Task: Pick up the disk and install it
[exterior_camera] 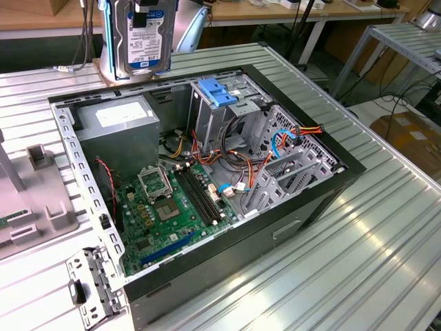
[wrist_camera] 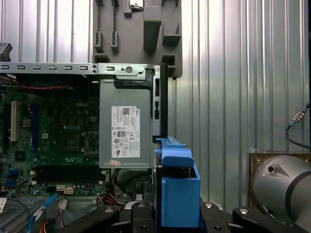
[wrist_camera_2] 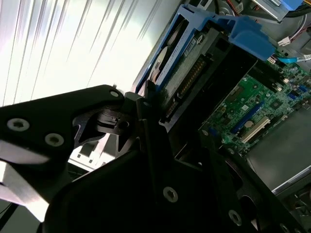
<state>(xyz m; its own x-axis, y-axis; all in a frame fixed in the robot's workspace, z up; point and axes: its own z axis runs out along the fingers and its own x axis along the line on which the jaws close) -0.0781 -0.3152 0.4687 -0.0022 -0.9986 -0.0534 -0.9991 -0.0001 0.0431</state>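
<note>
As seen in the exterior view, grips the disk (exterior_camera: 142, 38) upright, label toward the camera, high over the far rim of the open computer case (exterior_camera: 331, 183) on the ribbed desk (exterior_camera: 386, 262). In the second wrist view, shows the pincer (wrist_camera_2: 144, 104) clamped shut on the disk's edge, motherboard (wrist_camera_2: 262, 102) beyond. In the first wrist view, puts the disk's blue rail (wrist_camera: 177, 204) over the case wall, beside the grey power supply (wrist_camera: 125, 128).

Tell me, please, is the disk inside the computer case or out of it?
Out: the end effector holds the disk upright in the air, clear of the open case and its drive cage.
</note>
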